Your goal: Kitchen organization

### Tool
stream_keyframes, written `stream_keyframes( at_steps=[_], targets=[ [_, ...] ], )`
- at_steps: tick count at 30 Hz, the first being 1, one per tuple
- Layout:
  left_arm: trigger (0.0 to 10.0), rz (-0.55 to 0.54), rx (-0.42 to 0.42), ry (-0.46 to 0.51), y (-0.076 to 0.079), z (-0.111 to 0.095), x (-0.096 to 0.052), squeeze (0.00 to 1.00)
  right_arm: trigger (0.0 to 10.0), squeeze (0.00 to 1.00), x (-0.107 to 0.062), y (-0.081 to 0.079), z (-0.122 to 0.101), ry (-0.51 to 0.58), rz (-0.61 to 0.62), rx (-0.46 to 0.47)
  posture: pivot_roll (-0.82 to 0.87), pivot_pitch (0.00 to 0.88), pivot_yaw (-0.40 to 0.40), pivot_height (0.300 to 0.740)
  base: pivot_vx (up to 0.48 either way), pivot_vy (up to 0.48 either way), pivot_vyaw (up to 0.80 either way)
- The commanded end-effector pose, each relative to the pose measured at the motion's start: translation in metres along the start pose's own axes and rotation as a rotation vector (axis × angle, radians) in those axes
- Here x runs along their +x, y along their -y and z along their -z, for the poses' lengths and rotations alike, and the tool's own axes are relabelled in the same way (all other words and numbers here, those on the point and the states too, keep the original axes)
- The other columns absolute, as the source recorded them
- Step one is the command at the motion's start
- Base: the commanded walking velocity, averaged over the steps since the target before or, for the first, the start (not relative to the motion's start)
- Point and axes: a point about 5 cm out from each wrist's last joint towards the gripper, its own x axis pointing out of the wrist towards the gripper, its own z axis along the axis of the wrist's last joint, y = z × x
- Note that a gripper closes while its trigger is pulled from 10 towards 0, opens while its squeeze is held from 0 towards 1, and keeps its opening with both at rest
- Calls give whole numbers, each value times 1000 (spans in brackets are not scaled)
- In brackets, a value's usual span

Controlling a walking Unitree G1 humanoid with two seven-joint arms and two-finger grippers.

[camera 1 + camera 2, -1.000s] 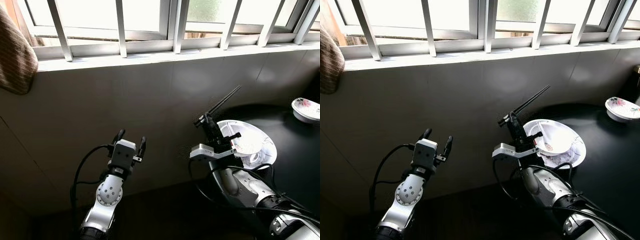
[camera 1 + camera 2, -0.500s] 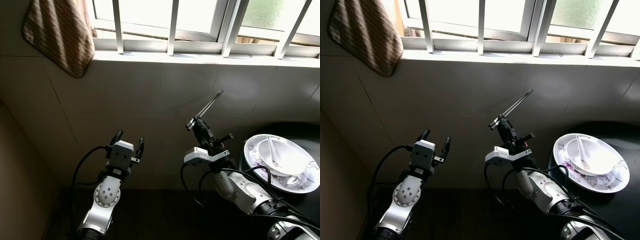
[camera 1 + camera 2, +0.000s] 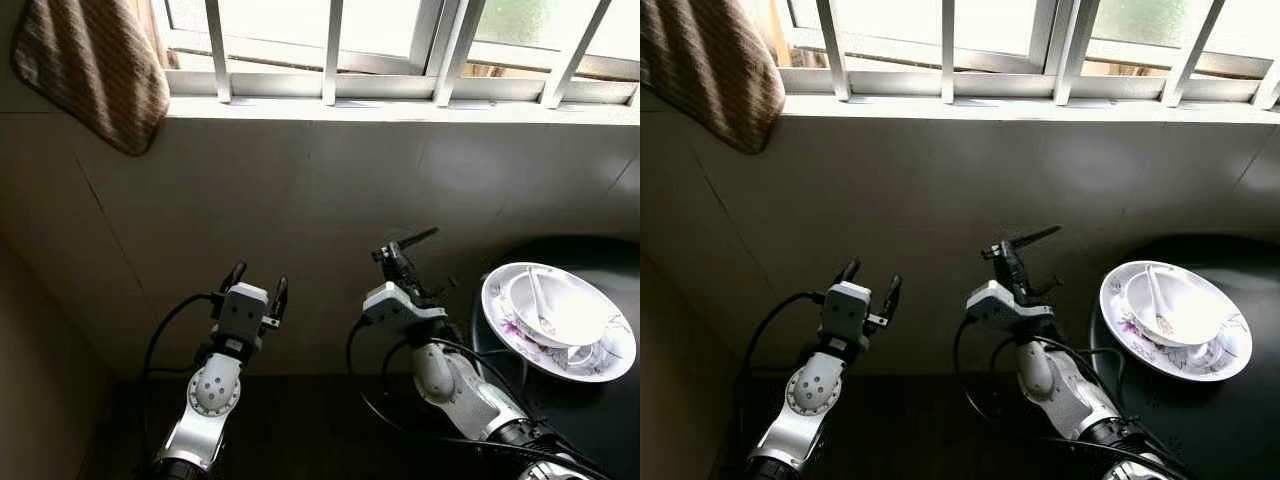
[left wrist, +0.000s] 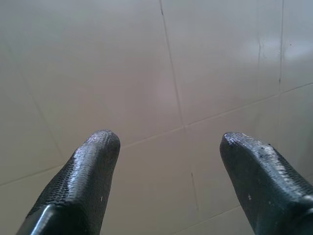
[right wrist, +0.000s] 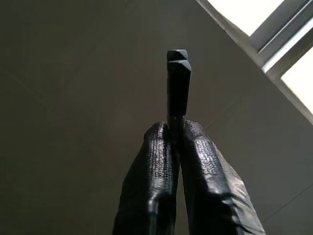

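My right tool [image 3: 398,262] is pinched shut on a pair of dark chopsticks [image 3: 414,238], left of the plate [image 3: 500,318] on the bench. They look light, stiff and slippery, so I'd grip mid-length. My left tool [image 3: 256,285] hangs wide open, holding nothing.

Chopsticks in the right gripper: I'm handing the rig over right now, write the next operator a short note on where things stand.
Right gripper: shut on the dark chopsticks, held up in front of the tiled wall, tips pointing toward the window side.
Left gripper: open, holding nothing, facing the wall.
Stacked white dishes, a plate with a bowl and a spoon in it, sit on the dark counter to the robot's right.
A striped cloth hangs by the window.
Done: chopsticks are in hand.
Left: put them away; the destination cannot be told from these views.
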Motion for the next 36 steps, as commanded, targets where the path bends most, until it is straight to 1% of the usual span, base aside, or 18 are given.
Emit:
stream_keyframes(
  at_steps=[1, 2, 3, 7, 9, 11, 12, 13, 19, 22, 30, 32, 36],
  targets=[
    [10000, 9, 11, -3, 1, 1, 0, 0, 0, 0, -3, 1, 9, -77, -18, 77, 68, 0, -38, 740, 0, 0, 800],
    [10000, 8, 12, -4, 1, 1, 1, 0, 0, 0, -3, 0, 12, -110, -37, 123, 68, 0, -38, 740, 0, 0, 800],
    [10000, 7, 15, -5, 1, 1, 1, 0, 0, 0, -3, 0, 15, -137, -46, 149, 68, 0, -38, 740, 0, 0, 800],
    [10000, 3, 19, -10, -1, 2, 0, 0, 0, 0, -6, -2, 20, -169, -69, 184, 71, 0, -41, 740, 0, 0, 800],
    [10000, 3, 19, -11, -1, 3, 0, 0, 0, 0, -7, -2, 21, -171, -79, 176, 72, 0, -40, 740, 0, 0, 800],
    [10000, 4, 18, -12, 0, 3, -1, 0, 0, 0, -7, -1, 21, -163, -91, 151, 70, 0, -39, 740, 0, 0, 800],
    [10000, 5, 19, -13, 0, 3, 0, 0, 0, 0, -7, -1, 20, -135, -99, 89, 69, 0, -38, 740, 0, 0, 800],
    [10000, 5, 19, -13, 0, 3, 0, 0, 0, 0, -7, -1, 19, -126, -101, 72, 69, 0, -38, 740, 0, 0, 800],
    [10000, 8, 20, -10, 0, 2, 1, 0, 0, 0, -7, 0, 18, -107, -97, 30, 66, 0, -33, 740, 0, 0, 800],
    [10000, 10, 21, -10, 0, 2, 1, 0, 0, 0, -7, 1, 15, -56, -103, -36, 65, 0, -31, 740, 0, 0, 800],
    [10000, 7, 16, -9, 0, 3, 1, 0, 0, 0, -5, 2, 12, -36, -82, -91, 68, 0, -34, 740, 0, 0, 800],
    [10000, 6, 15, -9, 0, 3, 0, 0, 0, 0, -4, 3, 9, 2, -84, -161, 69, 0, -35, 740, 0, 0, 800],
    [10000, 5, 15, -7, -1, 3, 0, 0, 0, 0, -3, 1, 1, 75, -83, -229, 69, 0, -36, 740, 0, 0, 800]
  ],
)
